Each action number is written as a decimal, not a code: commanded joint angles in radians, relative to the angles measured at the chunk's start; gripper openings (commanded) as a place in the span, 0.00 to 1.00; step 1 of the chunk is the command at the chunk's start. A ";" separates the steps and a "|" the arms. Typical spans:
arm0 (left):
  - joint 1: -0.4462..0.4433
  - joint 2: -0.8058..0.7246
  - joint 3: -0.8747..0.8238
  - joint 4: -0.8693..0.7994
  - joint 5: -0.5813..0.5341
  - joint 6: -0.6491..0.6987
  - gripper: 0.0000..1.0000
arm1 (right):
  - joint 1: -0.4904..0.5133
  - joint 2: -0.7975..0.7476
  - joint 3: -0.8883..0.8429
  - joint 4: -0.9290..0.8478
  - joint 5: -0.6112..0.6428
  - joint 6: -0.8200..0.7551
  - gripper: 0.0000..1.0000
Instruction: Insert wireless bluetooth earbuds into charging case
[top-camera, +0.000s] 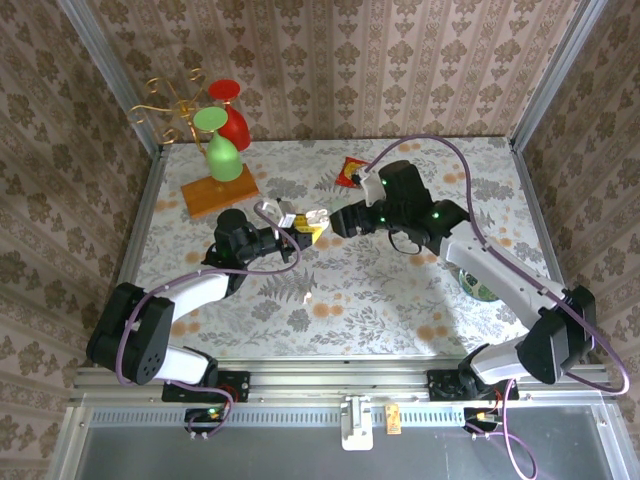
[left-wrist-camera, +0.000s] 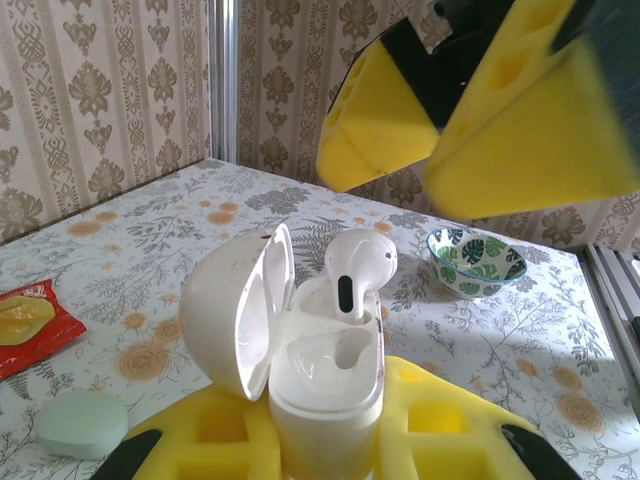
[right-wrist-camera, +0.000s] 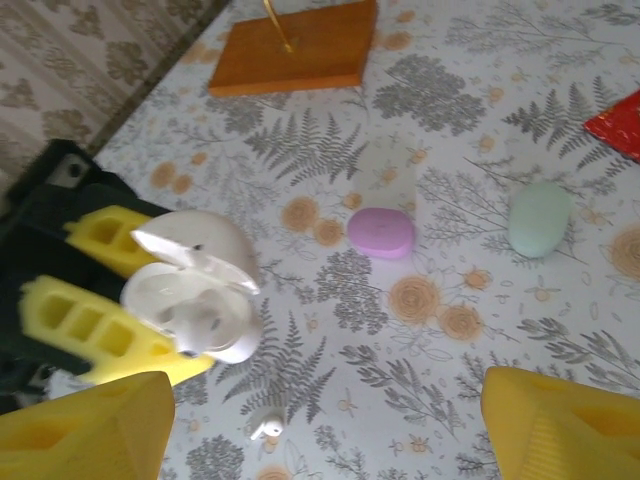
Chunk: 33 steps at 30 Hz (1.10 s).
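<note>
left gripper (left-wrist-camera: 325, 445) clamped on open charging case (left-wrist-camera: 330, 375) | right gripper (right-wrist-camera: 320, 440) wide, empty, above | earbud (left-wrist-camera: 358, 265) perched half-seated; second earbud (right-wrist-camera: 268, 425) loose on table (right-wrist-camera: 450, 200) | risk: off-centre push pops it out or twists case

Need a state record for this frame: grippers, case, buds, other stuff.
left gripper: shut on the white charging case, lid open
right gripper: open, empty, near the case
earbud in case: standing in one slot, apparently not fully seated; other slot empty
loose earbud: lying on the table near the held case
soap bars: one lilac and one pale green
clutter: red packet, patterned bowl, wooden base
</note>
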 joint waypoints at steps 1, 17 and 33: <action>0.007 -0.001 0.003 0.057 0.027 -0.017 0.07 | -0.001 -0.031 -0.011 0.058 -0.098 -0.005 0.81; 0.006 -0.023 0.004 0.059 0.055 -0.035 0.06 | -0.022 0.069 0.016 0.031 -0.027 0.033 0.68; 0.061 -0.070 -0.047 0.086 -0.060 0.005 0.06 | -0.023 -0.032 -0.138 0.051 0.053 0.170 0.72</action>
